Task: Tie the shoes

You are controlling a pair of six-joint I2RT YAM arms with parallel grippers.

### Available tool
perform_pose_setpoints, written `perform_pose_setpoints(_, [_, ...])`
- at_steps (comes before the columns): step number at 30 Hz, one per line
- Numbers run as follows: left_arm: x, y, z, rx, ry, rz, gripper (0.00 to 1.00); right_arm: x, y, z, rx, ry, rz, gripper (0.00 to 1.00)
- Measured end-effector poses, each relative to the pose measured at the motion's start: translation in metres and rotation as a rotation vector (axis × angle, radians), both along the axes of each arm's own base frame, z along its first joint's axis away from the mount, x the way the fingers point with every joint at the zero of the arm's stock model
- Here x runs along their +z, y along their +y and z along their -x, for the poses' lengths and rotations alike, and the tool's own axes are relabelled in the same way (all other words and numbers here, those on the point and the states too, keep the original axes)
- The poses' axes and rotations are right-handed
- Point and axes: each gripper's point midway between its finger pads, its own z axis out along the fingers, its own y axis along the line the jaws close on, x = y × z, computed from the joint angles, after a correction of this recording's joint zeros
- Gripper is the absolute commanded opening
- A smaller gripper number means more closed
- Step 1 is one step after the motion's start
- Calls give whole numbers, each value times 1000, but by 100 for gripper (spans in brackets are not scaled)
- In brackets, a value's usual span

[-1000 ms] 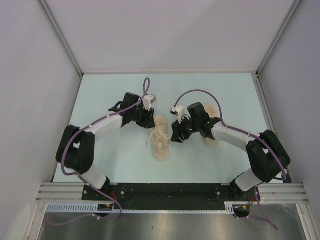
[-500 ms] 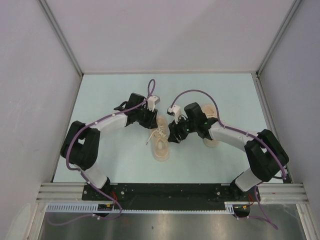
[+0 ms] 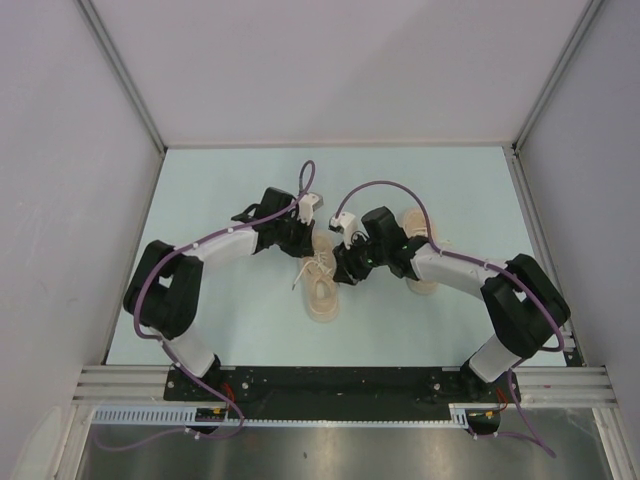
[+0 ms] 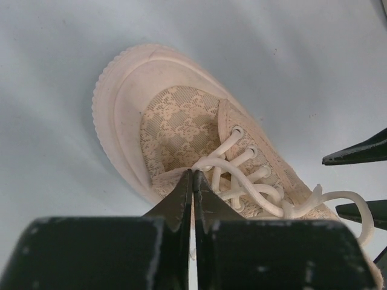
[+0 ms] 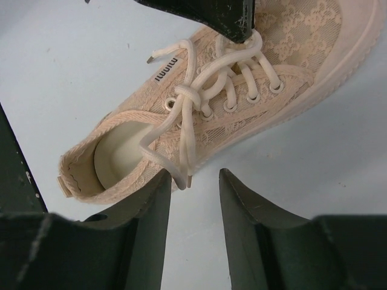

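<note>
One shoe [image 5: 242, 118] labelled "miumiu": left jaws pinch its laces [image 5: 184, 96], right jaws gape, empty.

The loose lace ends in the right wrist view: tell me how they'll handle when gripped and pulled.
The lace ends droop limply over the shoe, so they are probably floppy and will sag from the open right gripper. They look thin, so may slip between its fingers. The half knot looks loose; pulling likely tightens it.
</note>
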Motion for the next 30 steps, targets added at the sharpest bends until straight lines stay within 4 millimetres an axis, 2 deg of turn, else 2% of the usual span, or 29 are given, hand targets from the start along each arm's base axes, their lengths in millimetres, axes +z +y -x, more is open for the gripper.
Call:
perform_pose_setpoints(3, [0,0,0,-1,1,1,0,4,2,-3,-8,-3,-7,46])
perform_pose_setpoints(5, [1,-1,0,-2,1,2,0,8,4,-4,-12,-3,-15,42])
perform_pose_setpoints(6, [1,-1,0,-2,1,2,0,10,5,-5,-14,-6,-19,31])
perform_pose_setpoints(8, [1,-1,0,-3,2,3,0,13,6,-7,-16,-8,-26,18])
perform_pose_setpoints(9, [1,-1,0,-3,2,4,0,14,7,-7,-13,-11,-27,5])
perform_pose_setpoints(10, [1,-1,0,-4,2,4,0,15,7,-7,-13,-10,-29,0])
perform_pose_setpoints(18, [4,1,-1,-27,-27,-8,0,9,2,-2,6,3,1,0])
perform_pose_setpoints(26, [31,12,-9,-59,-165,-59,0,6,-7,6,36,3,44,0])
perform_pose_setpoints(30, [32,17,-12,-77,-204,-92,0,6,-10,8,44,0,57,0])
